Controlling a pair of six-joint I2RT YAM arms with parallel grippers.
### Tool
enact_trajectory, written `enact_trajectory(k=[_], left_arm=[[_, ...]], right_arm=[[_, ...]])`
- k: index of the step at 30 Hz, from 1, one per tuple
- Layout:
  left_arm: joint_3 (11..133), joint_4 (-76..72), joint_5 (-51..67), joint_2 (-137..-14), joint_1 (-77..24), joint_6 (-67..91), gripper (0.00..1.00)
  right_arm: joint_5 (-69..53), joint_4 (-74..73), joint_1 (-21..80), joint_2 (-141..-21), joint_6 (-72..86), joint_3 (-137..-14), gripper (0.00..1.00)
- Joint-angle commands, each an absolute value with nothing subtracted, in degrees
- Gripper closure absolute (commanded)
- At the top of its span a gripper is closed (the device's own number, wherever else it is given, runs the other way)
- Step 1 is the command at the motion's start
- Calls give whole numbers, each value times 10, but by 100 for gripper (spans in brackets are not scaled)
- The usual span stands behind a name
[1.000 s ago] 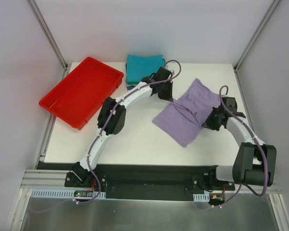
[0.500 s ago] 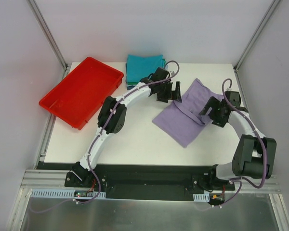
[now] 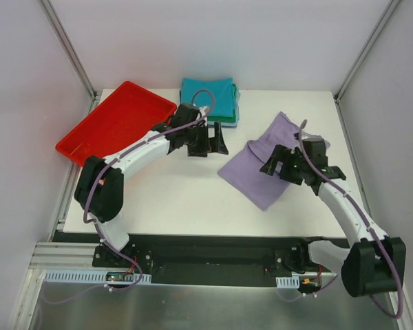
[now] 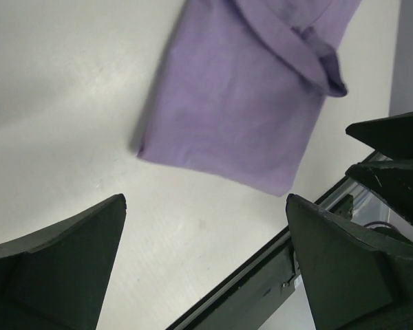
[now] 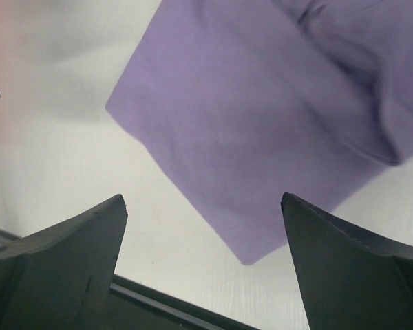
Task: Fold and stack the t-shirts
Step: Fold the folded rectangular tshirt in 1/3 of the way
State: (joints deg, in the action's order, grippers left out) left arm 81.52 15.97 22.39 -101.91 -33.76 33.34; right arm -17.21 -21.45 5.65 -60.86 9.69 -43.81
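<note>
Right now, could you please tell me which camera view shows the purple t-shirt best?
The top external view: only there does the whole purple t-shirt appear, though the right gripper overlaps its right side. The left wrist view shows its near end and a folded sleeve; the right wrist view shows most of its near part, cropped.

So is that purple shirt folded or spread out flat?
Partly folded: the purple shirt lies doubled into a narrow panel, with one sleeve flap across it.

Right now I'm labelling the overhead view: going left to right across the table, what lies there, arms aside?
red tray → teal stack → purple shirt
</note>
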Motion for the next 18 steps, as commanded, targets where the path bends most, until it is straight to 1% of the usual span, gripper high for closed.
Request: enact_trajectory(k=[1, 6, 9, 15, 18], left_arm=[[710, 129, 212, -966, -319, 355, 1], [664, 116, 218, -943, -303, 359, 1], [651, 107, 227, -941, -293, 361, 1], [650, 91, 259, -956, -285, 365, 1], [647, 88, 261, -960, -282, 361, 1]], right_arm=[[-131, -208, 132, -677, 81, -464, 4], [-102, -222, 144, -813, 77, -533, 4], [-65, -199, 140, -856, 69, -556, 4], [-15, -198, 58, -946, 55, -644, 4], [-5, -201, 13, -971, 41, -685, 4]])
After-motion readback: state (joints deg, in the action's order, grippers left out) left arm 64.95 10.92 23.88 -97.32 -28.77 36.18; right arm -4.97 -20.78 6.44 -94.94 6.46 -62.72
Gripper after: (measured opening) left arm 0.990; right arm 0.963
